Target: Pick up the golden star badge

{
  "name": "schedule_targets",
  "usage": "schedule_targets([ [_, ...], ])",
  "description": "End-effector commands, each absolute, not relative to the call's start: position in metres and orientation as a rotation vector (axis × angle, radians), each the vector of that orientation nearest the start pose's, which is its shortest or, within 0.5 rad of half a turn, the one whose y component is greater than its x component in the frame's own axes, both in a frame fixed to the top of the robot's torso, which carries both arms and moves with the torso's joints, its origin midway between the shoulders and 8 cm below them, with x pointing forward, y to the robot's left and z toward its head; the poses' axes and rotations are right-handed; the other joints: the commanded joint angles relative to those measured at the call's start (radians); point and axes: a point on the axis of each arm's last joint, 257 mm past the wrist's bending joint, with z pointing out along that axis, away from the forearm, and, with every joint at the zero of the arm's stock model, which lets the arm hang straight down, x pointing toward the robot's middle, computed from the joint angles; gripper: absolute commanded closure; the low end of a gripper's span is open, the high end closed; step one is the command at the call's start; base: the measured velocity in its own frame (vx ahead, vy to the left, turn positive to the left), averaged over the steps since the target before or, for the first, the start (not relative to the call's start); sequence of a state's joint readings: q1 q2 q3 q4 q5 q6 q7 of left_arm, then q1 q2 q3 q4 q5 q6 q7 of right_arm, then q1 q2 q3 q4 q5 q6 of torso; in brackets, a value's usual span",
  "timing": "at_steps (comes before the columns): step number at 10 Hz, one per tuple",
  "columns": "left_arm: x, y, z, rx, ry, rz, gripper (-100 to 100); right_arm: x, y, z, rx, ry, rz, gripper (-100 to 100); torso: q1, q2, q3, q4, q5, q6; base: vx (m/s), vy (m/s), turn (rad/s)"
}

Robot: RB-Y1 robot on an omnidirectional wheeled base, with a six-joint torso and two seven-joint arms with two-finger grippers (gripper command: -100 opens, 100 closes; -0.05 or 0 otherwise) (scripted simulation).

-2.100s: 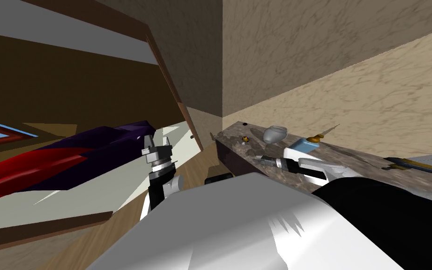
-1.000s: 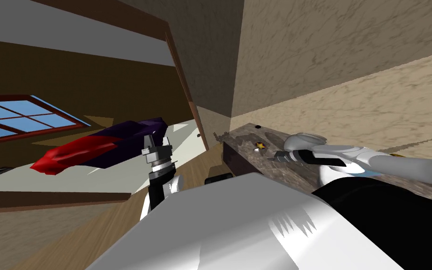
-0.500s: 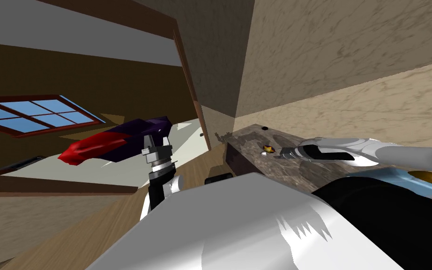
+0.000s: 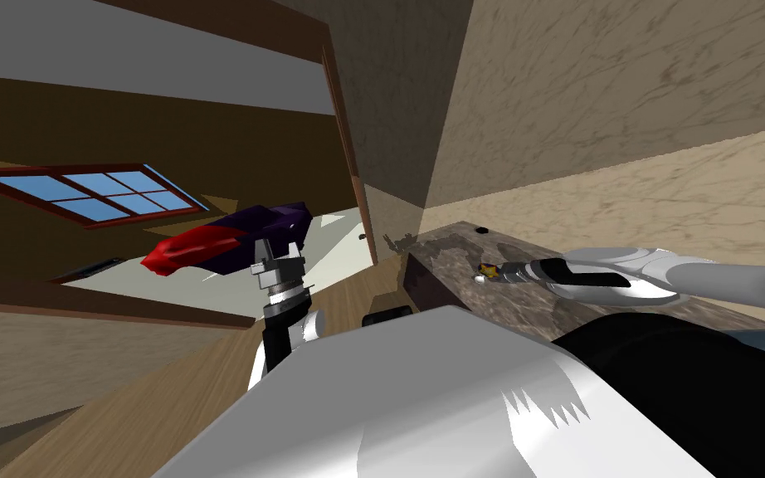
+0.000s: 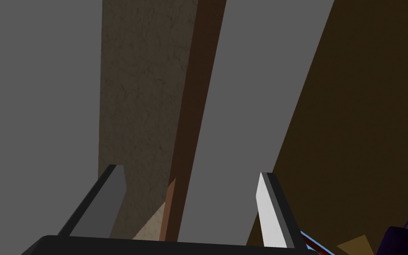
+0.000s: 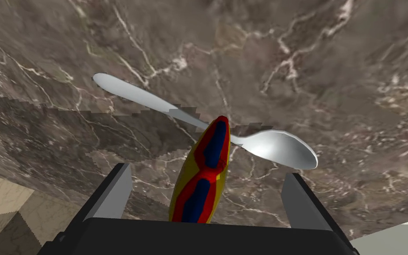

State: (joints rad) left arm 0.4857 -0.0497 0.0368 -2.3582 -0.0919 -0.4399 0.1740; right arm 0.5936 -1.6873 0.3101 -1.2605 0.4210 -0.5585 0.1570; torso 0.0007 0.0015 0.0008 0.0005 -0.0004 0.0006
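While the left gripper [image 5: 189, 171] was held upright close in, its fingers apart on nothing, the right gripper [image 6: 207, 170] reached out low over the brown veined counter [image 6: 287, 66], apparently so as to straddle the badge. Its fingers stood wide apart, and the star badge [image 6: 204, 177], yellow with red and blue, sat between them, seen nearly edge-on and touching neither. Just beyond it lay a grey spoon [image 6: 176, 113], its bowl near one fingertip. Closing squarely should catch the badge alone, though the spoon might get nudged.
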Motion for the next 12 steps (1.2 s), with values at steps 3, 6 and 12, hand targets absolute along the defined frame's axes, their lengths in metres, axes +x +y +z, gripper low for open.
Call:
schedule_targets([
  [3, 0.337, 0.284, 0.052, -0.674, 0.555, -1.374, 0, 0.224, -0.651, -0.298, -0.661, 2.598, -0.164, 100, 0.0, 0.0, 0.0, 0.0, 0.0, 0.001, -0.012, -0.012, 0.071],
  [6, 0.337, 0.284, 0.052, -0.674, 0.555, -1.374, 0, 0.225, -0.651, -0.297, -0.659, 2.598, -0.163, 100, 0.001, 0.0, 0.0, 0.0, 0.0, 0.001, 0.0, 0.0, 0.0],
  [12, 0.337, 0.284, 0.052, -0.674, 0.555, -1.375, 0, 0.235, -0.646, -0.285, -0.704, 2.587, -0.157, 0, 0.002, 0.0, 0.0, 0.0, 0.0, 0.001, 0.007, 0.007, -0.091],
])
